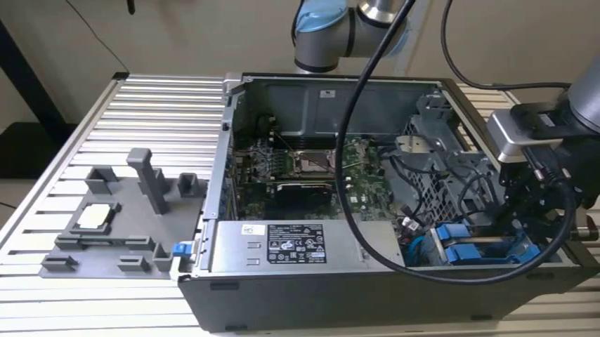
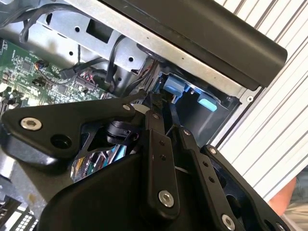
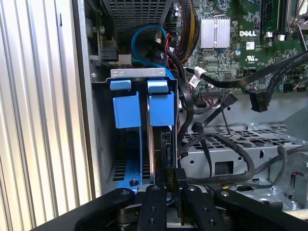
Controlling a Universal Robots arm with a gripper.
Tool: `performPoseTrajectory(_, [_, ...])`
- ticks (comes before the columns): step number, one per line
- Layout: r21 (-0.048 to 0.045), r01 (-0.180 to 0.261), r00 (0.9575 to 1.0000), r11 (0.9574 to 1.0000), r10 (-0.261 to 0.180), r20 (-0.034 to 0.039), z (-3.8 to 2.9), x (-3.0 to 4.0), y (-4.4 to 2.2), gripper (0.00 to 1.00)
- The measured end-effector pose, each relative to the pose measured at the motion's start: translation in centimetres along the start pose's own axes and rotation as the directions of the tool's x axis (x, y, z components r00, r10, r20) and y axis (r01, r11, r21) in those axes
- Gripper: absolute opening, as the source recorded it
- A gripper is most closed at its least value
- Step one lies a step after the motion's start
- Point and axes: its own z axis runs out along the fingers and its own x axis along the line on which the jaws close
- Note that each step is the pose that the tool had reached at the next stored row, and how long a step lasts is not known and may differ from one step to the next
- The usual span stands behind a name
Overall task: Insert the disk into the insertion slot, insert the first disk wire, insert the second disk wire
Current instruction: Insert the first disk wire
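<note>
The disk [image 3: 162,142] stands inside the insertion slot [image 3: 139,73] of the grey drive cage, its blue carrier tab [image 3: 161,109] at the cage opening. A second blue-tabbed carrier [image 3: 126,109] sits right beside it. My gripper [image 3: 171,175] is at the disk's exposed end, and its black fingers [image 3: 154,197] are drawn close on a black plug of a disk wire [image 3: 174,192]. In the second wrist view the gripper [image 2: 161,103] points at the blue tab [image 2: 173,86]. In the exterior view the gripper [image 1: 525,210] hangs over the blue carriers [image 1: 457,242] at the case's right end.
Black cables [image 3: 216,144] and a blue cable loop [image 3: 144,38] crowd the space beside the cage. The motherboard [image 1: 300,165] and the silver power-supply box [image 1: 300,246] fill the case's middle. A grey fixture [image 1: 122,225] sits on the ribbed table [image 1: 140,112] at the exterior view's left.
</note>
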Motion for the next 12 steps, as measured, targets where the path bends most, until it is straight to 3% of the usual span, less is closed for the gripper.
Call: performPoseTrajectory(12, [0.0000, 0.000, 1.0000, 1.0000, 0.000, 0.0001, -0.02, -0.26, -0.01, 0.19])
